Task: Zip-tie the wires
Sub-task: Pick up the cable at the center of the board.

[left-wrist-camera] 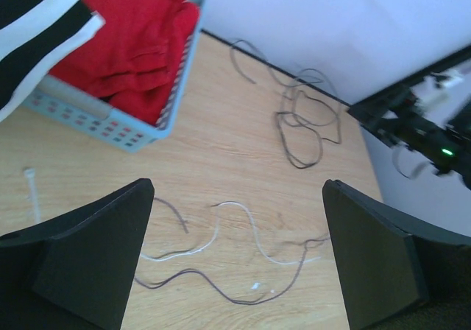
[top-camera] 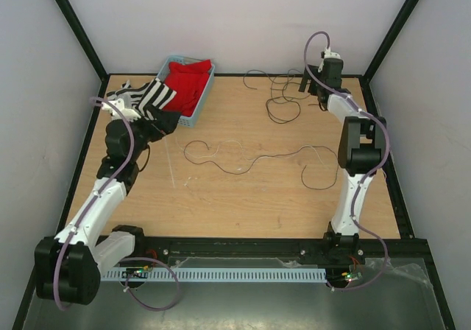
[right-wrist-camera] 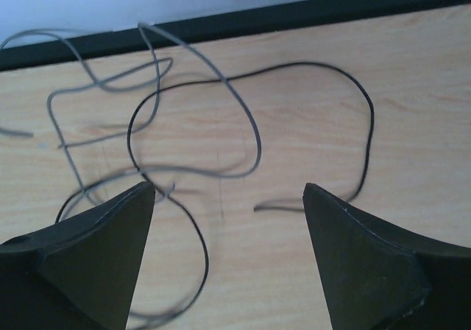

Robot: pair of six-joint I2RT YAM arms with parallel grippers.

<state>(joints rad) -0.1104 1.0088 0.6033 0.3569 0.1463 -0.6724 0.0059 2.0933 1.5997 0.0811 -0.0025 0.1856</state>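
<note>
Thin dark and pale wires lie loose on the wooden table: a tangle (top-camera: pixel 283 98) at the back, long curling strands (top-camera: pixel 235 157) in the middle, and a loop (top-camera: pixel 320 175) on the right. The white zip tie (top-camera: pixel 171 164) lies straight, left of the middle strands, and shows at the left edge of the left wrist view as well (left-wrist-camera: pixel 32 196). My left gripper (top-camera: pixel 163 121) hangs open by the basket, above the middle strands (left-wrist-camera: pixel 243 234), with nothing between its fingers. My right gripper (top-camera: pixel 315 93) is open over the back tangle (right-wrist-camera: pixel 191 168) and holds nothing.
A light blue basket (top-camera: pixel 200 103) with a red cloth (top-camera: pixel 190 79) stands at the back left, and a black-and-white striped cloth (top-camera: pixel 151 94) hangs over its left side. Black frame rails (top-camera: pixel 243 74) and white walls bound the table.
</note>
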